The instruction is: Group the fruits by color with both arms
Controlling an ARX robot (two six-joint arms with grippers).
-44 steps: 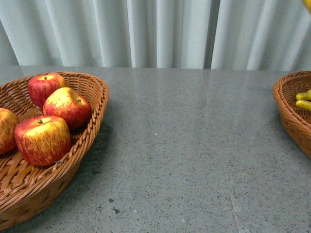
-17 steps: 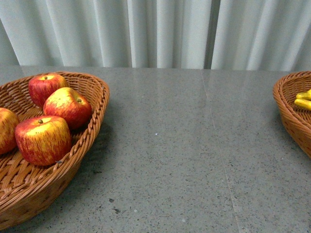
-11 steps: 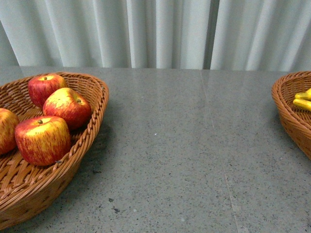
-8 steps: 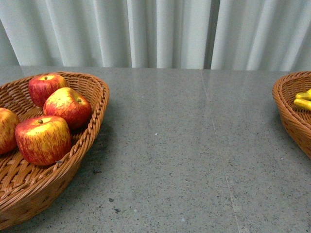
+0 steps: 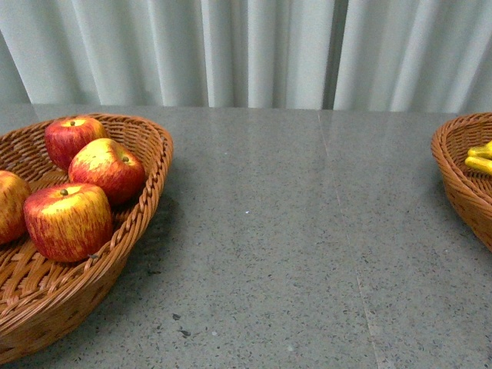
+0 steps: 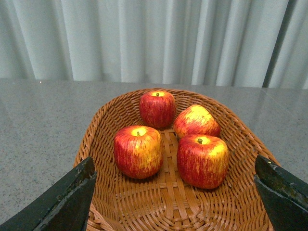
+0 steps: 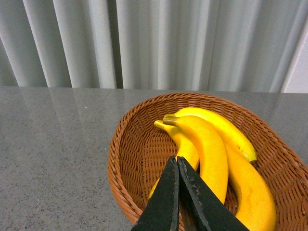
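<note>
Sorting judged complete: no loose fruit visible on grey speckled table (image 5: pixel 292 254).

Left black tool (image 6: pixel 175 192): spread wide, holding nothing, poised above near rim of brown woven wicker basket (image 6: pixel 103 125); four red-yellow apples (image 6: pixel 138 150) beyond, untouched.

Right black tool (image 7: pixel 179 197): pressed closed, empty, over second wicker basket (image 7: pixel 122 159); yellow curved bananas (image 7: pixel 207 144) just behind.

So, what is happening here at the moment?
A two-armed robot is sorting fruit by color, and it looks nearly finished. Four apples lie in the left basket, and the bananas lie in the right basket. The left hand is open above the apples and holds nothing. The right hand is shut and empty above the bananas. No fruit lies on the table between the baskets.
</note>
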